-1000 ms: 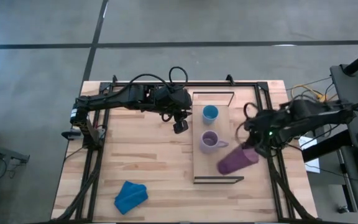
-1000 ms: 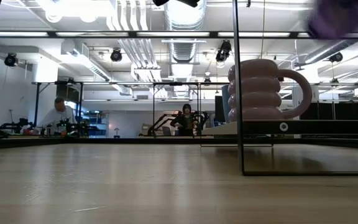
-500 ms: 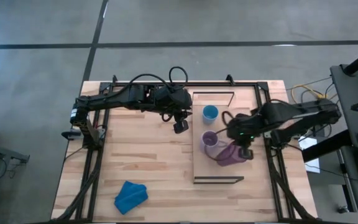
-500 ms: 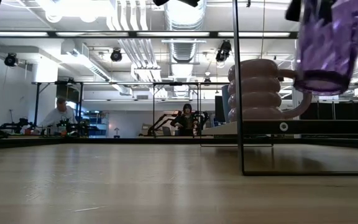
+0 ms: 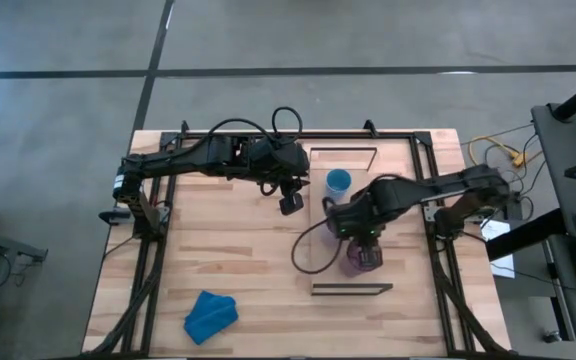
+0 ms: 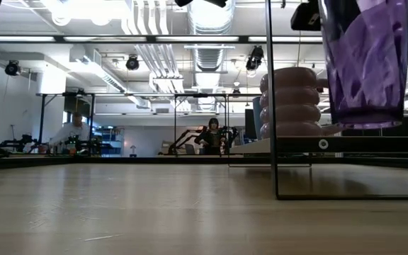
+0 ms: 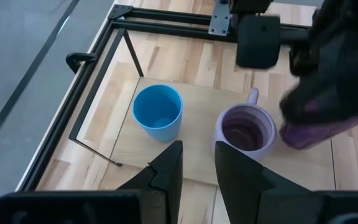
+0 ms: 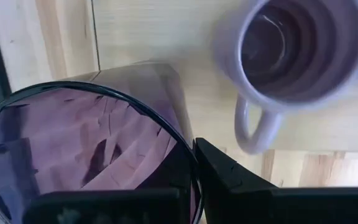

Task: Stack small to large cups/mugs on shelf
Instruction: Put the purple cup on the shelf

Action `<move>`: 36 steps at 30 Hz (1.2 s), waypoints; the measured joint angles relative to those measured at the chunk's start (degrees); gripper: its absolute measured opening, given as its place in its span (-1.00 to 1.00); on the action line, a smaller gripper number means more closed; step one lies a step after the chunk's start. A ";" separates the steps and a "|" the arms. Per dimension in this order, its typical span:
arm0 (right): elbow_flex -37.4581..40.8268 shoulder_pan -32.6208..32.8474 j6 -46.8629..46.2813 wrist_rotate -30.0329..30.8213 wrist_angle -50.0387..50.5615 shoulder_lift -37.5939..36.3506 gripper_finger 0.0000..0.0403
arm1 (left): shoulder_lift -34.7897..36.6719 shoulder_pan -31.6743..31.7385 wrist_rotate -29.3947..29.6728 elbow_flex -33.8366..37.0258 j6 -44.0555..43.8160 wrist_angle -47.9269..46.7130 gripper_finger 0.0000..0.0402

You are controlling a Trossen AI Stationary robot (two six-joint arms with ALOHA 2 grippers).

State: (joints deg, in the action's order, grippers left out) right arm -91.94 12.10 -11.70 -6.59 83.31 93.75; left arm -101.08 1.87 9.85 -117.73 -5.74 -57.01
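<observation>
Gripping the empty purple cup [image 5: 362,258] upright above the shelf [image 5: 320,245], right gripper [image 5: 366,236]

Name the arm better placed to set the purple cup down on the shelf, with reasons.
Right. Its claw already grips the dark purple cup upright above the shelf, beside the lilac mug. The left claw hangs off the shelf's edge, holding nothing.

The right arm reaches in from three o'clock toward table centre, its right gripper [image 5: 361,243] clamped on the dark purple cup [image 5: 361,257], while the left gripper [image 5: 290,203], fingers parted, hangs at eleven o'clock.
</observation>
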 joint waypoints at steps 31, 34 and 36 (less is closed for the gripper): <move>-1.54 0.04 -2.19 -1.15 -3.30 5.70 -0.86 | 3.72 0.00 -0.15 0.00 0.15 -2.62 -0.60; -1.47 0.02 -1.86 -1.03 -3.80 6.31 -0.79 | 3.72 0.00 -0.15 0.00 0.60 -2.65 -0.60; -1.48 0.02 -1.86 -0.88 -4.09 6.43 -0.75 | 3.72 0.00 -0.15 0.00 0.67 -2.72 -0.60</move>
State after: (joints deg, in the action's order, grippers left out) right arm -93.42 12.12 -13.56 -7.46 79.22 100.18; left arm -97.36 1.87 9.69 -117.73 -5.06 -59.74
